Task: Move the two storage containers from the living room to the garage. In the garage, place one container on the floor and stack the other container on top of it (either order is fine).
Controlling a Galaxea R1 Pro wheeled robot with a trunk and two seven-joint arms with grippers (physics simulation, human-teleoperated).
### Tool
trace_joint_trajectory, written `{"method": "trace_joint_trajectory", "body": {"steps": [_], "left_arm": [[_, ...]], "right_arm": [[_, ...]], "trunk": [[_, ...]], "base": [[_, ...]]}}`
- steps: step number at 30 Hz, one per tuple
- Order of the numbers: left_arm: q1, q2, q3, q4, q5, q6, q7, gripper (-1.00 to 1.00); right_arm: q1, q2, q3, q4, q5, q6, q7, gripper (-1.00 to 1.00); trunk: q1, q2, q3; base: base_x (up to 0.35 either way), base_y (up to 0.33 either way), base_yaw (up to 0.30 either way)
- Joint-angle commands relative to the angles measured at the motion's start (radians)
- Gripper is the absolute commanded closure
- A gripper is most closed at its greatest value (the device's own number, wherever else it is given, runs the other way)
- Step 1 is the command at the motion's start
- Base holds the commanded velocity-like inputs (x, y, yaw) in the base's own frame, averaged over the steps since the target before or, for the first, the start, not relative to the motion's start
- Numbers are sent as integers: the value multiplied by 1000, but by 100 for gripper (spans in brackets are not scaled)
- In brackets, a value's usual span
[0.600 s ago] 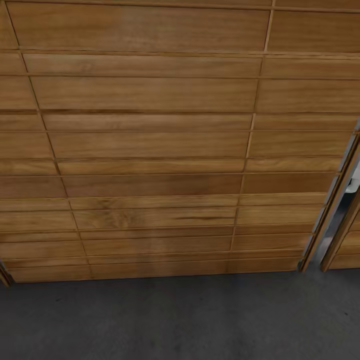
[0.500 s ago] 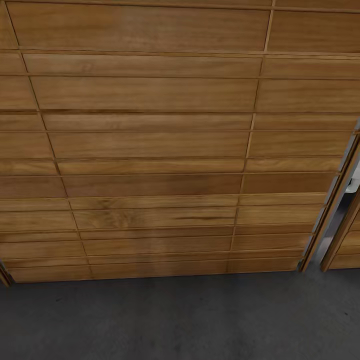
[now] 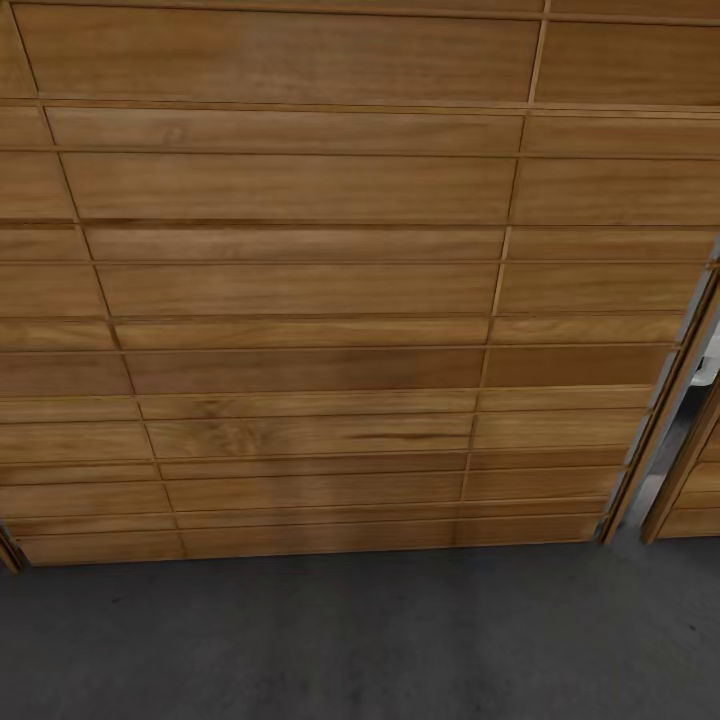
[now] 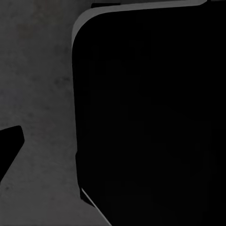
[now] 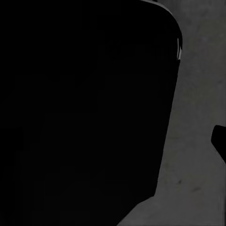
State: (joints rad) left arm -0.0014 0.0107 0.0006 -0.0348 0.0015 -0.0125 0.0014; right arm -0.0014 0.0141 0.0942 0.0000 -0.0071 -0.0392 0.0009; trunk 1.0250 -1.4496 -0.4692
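Ahead, a slatted door (image 3: 300, 280) is standing still, down at the floor (image 3: 350, 640), a gap (image 3: 680, 420) showing at its right. I cannot tell either gripper's state.

Warm wood slats over dark grey concrete.

The door (image 3: 300, 280) is golden-brown, built of horizontal slats with streaky grain, some boards honey-toned and others a deeper brown, split by thin dark seams. At its right edge runs a pale grey frame strip (image 3: 670, 420) with a bright sliver beside it. The floor (image 3: 360, 640) is dark grey, faintly mottled and speckled. In both wrist views a flat black body (image 4: 150, 113) sits against the same mottled grey.
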Motion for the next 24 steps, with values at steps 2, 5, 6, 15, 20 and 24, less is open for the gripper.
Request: {"method": "trace_joint_trajectory", "body": {"steps": [2, 5, 6, 15, 20, 24], "left_arm": [[0, 0, -1, 0, 0, -1, 0, -100], [0, 0, -2, 0, 0, -1, 0, -100], [0, 0, -1, 0, 0, -1, 0, -100], [0, 0, -1, 0, 0, -1, 0, -100], [0, 0, -1, 0, 0, -1, 0, -100], [0, 0, -2, 0, 0, -1, 0, -100]], "right_arm": [[0, 2, 19, 0, -2, -3, 0, -100], [0, 3, 36, 0, -3, -3, 0, -100], [0, 3, 41, 0, -3, -3, 0, -100], [0, 6, 92, 0, -4, -34, 10, -100], [0, 13, 380, 0, -4, -44, 13, -100], [0, 15, 380, 0, -4, -45, 13, -100]], "trunk": [[0, 0, -1], [0, 0, -1], [0, 0, -1], [0, 0, -1], [0, 0, -1], [0, 0, -1]], "base": [[0, 0, 0], [0, 0, 0], [0, 0, 0], [0, 0, 97], [0, 0, 262], [0, 0, 276]]}}
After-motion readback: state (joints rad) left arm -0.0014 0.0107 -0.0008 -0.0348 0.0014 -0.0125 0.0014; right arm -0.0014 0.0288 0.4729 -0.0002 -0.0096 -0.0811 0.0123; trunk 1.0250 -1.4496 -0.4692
